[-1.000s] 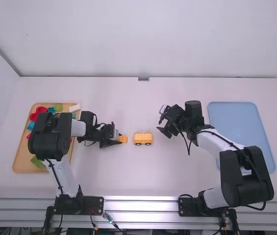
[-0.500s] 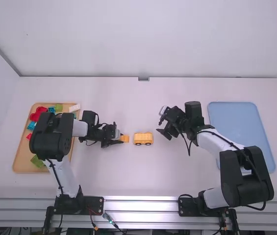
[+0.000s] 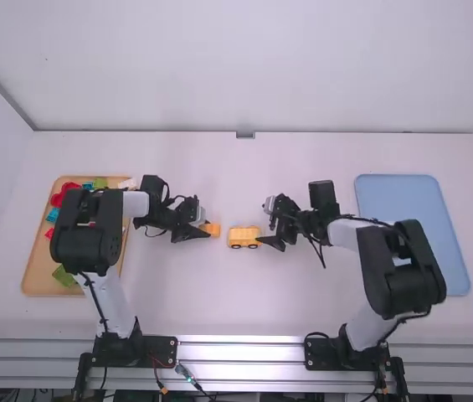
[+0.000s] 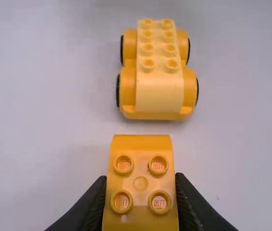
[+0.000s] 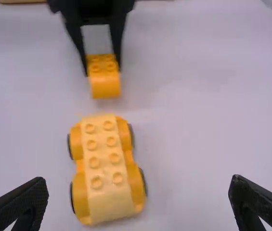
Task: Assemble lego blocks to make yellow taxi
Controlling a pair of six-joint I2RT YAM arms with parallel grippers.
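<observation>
1. The left end effector (image 4: 140, 180) pinches the orange-yellow block (image 4: 140, 161) by its sides. This grip leaves the top studs exposed and should keep the underside free for mating.
2. The yellow car base (image 4: 159, 72) stands on its wheels on the surface (image 3: 236, 306), studs upward, ready to receive a part. It lies between both arms, presumably for shared access.
3. The block's curved end faces the base, just beside it; the two are apart.
4. The right end effector (image 5: 139, 180) is spread wide, close to the base, probably to brace it against rolling.
5. Next, align the studs before pressing; an offset block could seat crookedly.
</observation>
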